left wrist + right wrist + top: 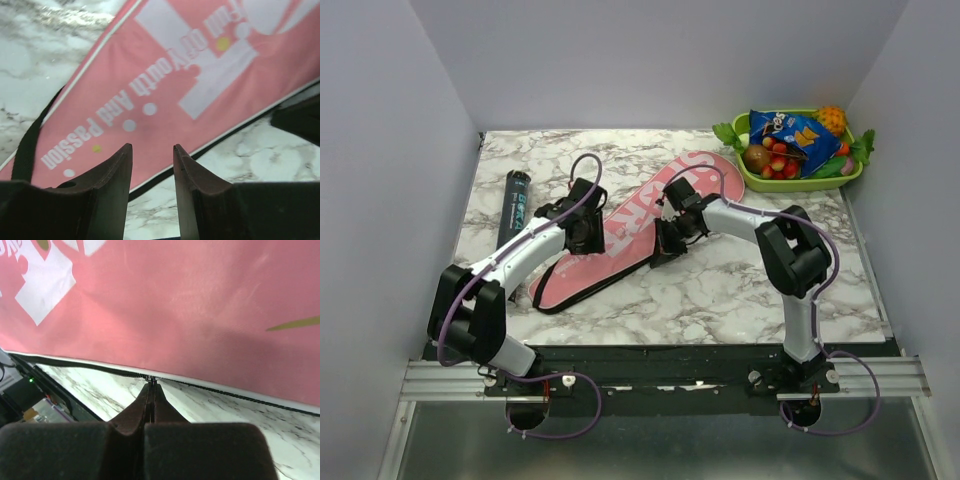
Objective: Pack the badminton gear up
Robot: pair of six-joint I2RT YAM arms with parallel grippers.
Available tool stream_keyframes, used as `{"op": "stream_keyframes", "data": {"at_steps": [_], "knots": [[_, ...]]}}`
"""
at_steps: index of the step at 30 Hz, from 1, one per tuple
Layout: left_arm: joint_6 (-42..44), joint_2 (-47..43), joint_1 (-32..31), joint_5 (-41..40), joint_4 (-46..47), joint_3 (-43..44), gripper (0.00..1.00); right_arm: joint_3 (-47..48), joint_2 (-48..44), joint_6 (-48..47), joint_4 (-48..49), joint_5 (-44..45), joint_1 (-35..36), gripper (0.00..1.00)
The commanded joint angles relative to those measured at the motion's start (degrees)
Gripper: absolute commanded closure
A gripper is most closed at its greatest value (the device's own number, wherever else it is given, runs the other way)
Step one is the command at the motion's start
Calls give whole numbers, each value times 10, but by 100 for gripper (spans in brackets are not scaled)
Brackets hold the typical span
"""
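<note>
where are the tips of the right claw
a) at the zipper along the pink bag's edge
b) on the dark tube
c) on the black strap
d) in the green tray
a: the right wrist view shows the right claw shut, its tips touching the zipper that runs along the edge of the pink bag.
</note>
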Motion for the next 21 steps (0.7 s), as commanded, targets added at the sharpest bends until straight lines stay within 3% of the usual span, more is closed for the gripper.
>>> {"op": "stream_keyframes", "data": {"at_steps": [1, 10, 21], "knots": [[-20, -6, 32, -31, -31, -36, 54, 63, 29, -64, -87, 58, -6, 99], [-28, 64, 68, -60, 12, -57, 55, 87, 49, -75, -117, 107, -9, 99], [-25, 117, 77, -8, 66, -97, 62, 313, 180, -108, -205, 108, -9, 99]]}}
